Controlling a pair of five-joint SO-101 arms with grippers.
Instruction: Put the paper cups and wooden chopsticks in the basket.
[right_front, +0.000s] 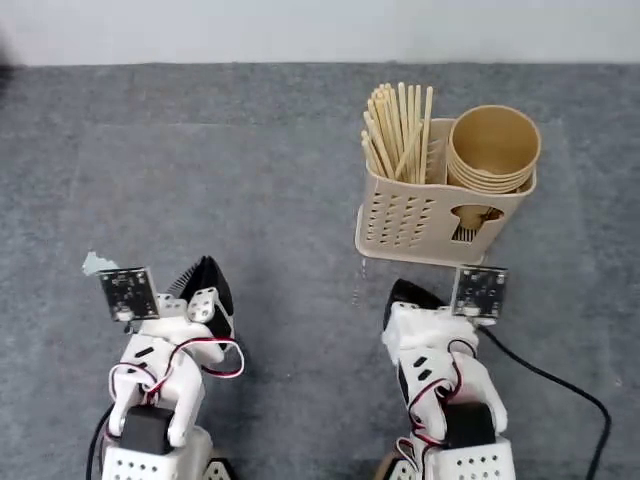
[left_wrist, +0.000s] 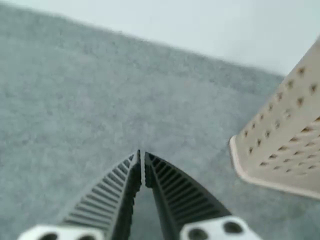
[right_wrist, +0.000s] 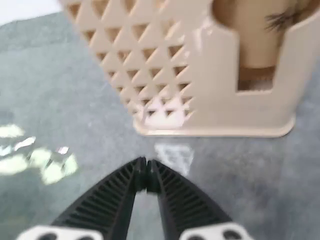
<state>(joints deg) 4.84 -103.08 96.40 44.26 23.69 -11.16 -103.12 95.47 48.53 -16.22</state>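
Note:
A beige perforated basket (right_front: 405, 225) stands on the grey mat at the back right. A bundle of wooden chopsticks (right_front: 398, 130) stands upright in its left compartment. A stack of tan paper cups (right_front: 494, 148) sits in its right compartment. My left gripper (right_front: 205, 272) is raised above the mat at the front left, shut and empty, its fingertips (left_wrist: 141, 159) touching, far from the basket (left_wrist: 280, 145). My right gripper (right_front: 405, 292) is shut just in front of the basket (right_wrist: 200, 75), holding nothing; a paper cup (right_wrist: 255, 35) shows through the basket's cut-out.
Grey mat (right_front: 220, 170) covers the table, with open floor to the left of the basket and between the arms. A black cable (right_front: 545, 375) trails to the right of the right arm. A pale wall borders the far edge.

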